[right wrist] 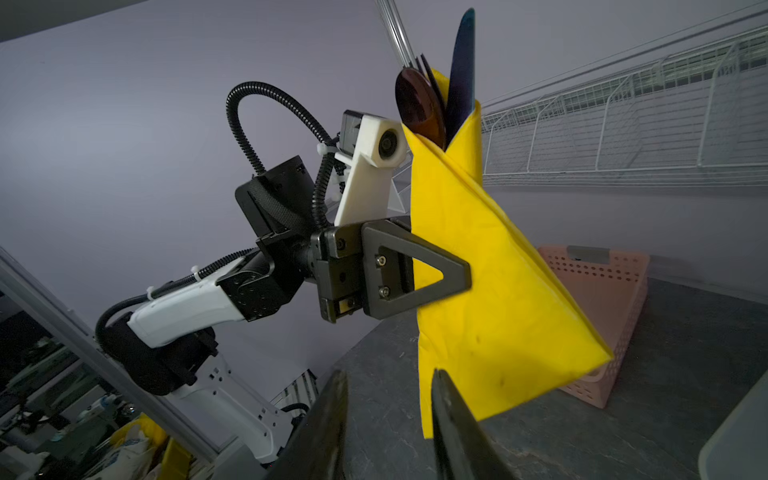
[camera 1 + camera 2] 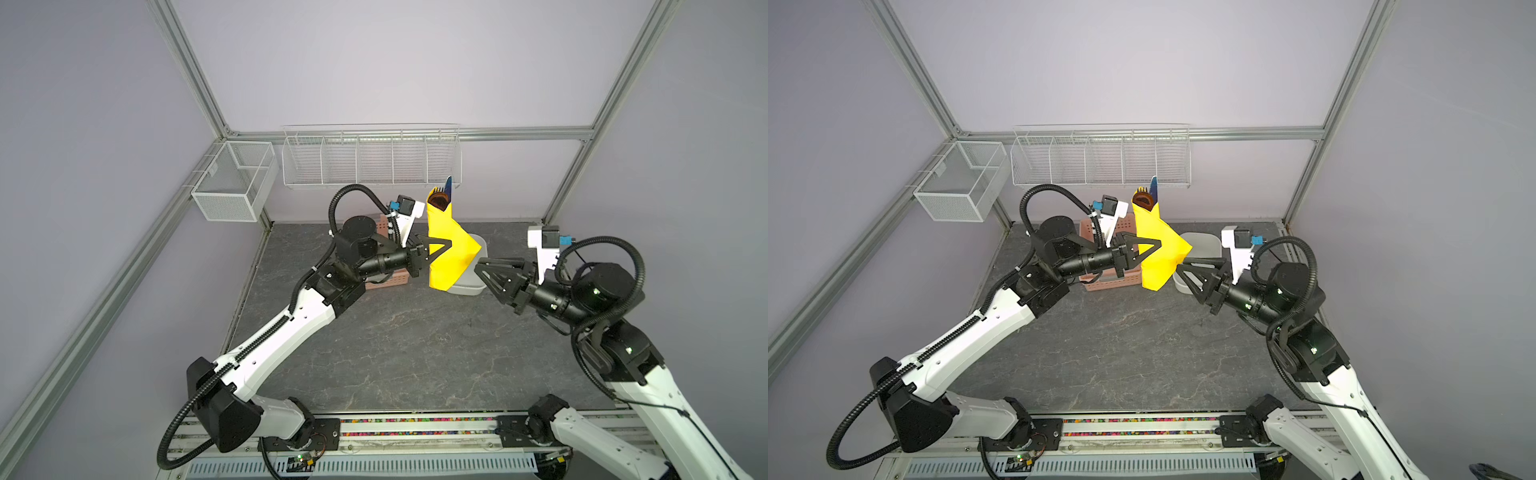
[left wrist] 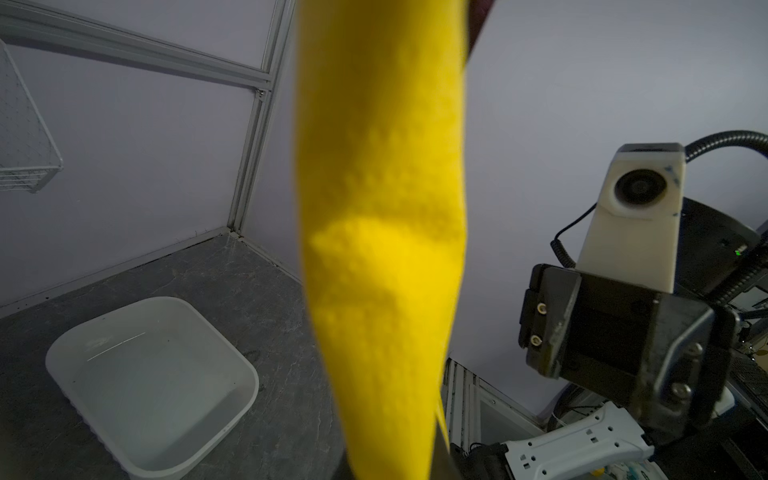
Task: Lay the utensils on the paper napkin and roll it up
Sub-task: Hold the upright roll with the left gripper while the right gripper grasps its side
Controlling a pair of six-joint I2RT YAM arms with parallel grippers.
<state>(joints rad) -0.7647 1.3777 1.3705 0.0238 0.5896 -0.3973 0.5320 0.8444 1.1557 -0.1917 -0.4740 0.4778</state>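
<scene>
Looking at this one, the rolling part seems basically done, and now it's about not letting it come undone. The left gripper [image 2: 446, 244] is clamped tight across the middle of the yellow paper napkin [image 2: 455, 259]. It holds the whole bundle upright in the air, just right of center in both top views, above the far end of the dark table [image 2: 395, 353]. My guess is the mid-height pinch is deliberate: it squeezes the wrap and the handles together so nothing slides out the bottom. The utensils [image 1: 419, 104] are inside, with their heads poking out the top of the roll at the upper middle of the right wrist view. You can see the spoon bowl, the fork tines behind it, and the knife blade standing tallest.

The wrap isn't neat though. One side flares into a loose triangular flap pointing toward the right of the frame, over the white tub [image 2: 467, 289]. The right gripper [image 2: 478, 265] sits just beside that flap's corner with its jaws parted. In the right wrist view its fingers [image 1: 457, 428] show a clear gap. The napkin's lower corner hangs right next to one of them, not pinched as far as I can tell. I'd say it's lined up to catch the flap and tuck it round. The pink perforated basket [image 1: 598, 282], lower right in that view, looks out of play.
</scene>
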